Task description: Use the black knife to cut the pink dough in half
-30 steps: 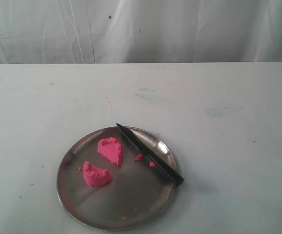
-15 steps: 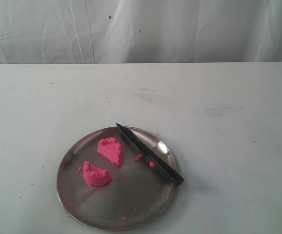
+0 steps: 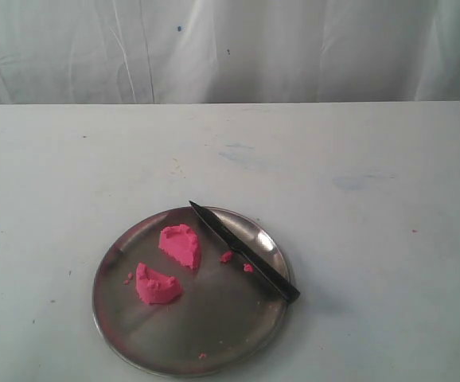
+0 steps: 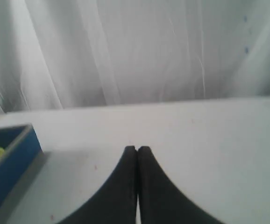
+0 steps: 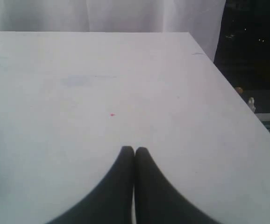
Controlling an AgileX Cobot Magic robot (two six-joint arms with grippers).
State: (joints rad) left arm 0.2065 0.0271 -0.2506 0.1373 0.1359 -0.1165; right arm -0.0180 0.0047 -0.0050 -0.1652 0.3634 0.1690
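Note:
In the exterior view the pink dough lies as two rough wedge chunks on the round steel plate [image 3: 118, 314]: one chunk [image 3: 181, 245] nearer the plate's middle, the other [image 3: 156, 285] to its lower left. The black knife [image 3: 244, 251] rests across the plate's right side, its tip pointing to the far rim and its handle over the right rim. Neither arm shows in the exterior view. My left gripper [image 4: 137, 148] is shut and empty over bare table. My right gripper [image 5: 134, 149] is also shut and empty, above bare table near a corner.
Tiny pink crumbs [image 3: 227, 256] lie on the plate beside the knife. A blue box [image 4: 6, 165] with something yellow inside stands at the edge of the left wrist view. The table's edge [image 5: 228, 79] drops off to a dark area. White curtain [image 3: 230, 48] hangs behind.

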